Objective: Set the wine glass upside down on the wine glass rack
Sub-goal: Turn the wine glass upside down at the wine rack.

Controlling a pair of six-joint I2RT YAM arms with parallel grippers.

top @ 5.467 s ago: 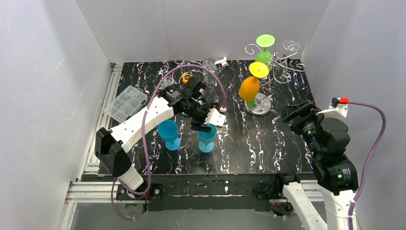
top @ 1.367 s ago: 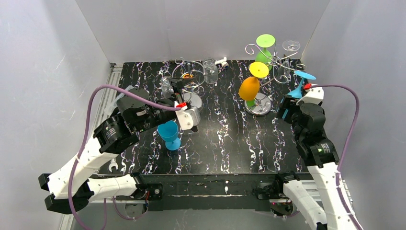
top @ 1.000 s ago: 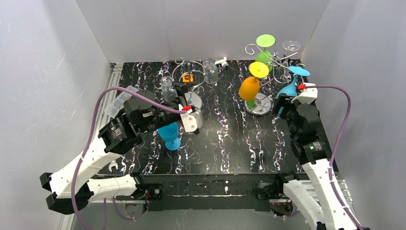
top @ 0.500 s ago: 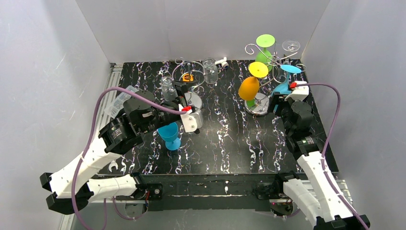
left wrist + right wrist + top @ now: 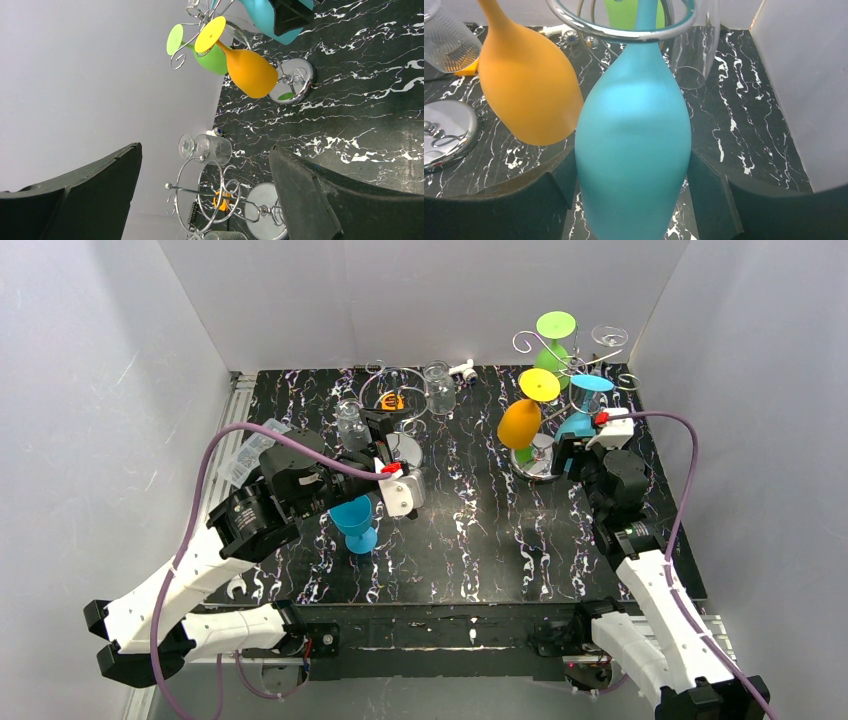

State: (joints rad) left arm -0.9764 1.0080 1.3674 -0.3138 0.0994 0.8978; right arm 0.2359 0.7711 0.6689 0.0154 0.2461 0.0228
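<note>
The right hand (image 5: 634, 200) is clenched on the bowl of the teal wine glass (image 5: 634, 125), one finger on each side. The glass is upside down, its stem passing up through a chrome ring of the wine glass rack (image 5: 609, 32), just beside a hanging orange glass (image 5: 529, 90). The left hand (image 5: 204, 170) is released, fingers wide and holding nothing, over another teal glass (image 5: 353, 518) that stands on the counter (image 5: 480, 530).

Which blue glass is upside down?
The blue wine glass between the right fingers, at the wine glass rack: its foot points up. The other blue glass stands upright on the table.
</note>
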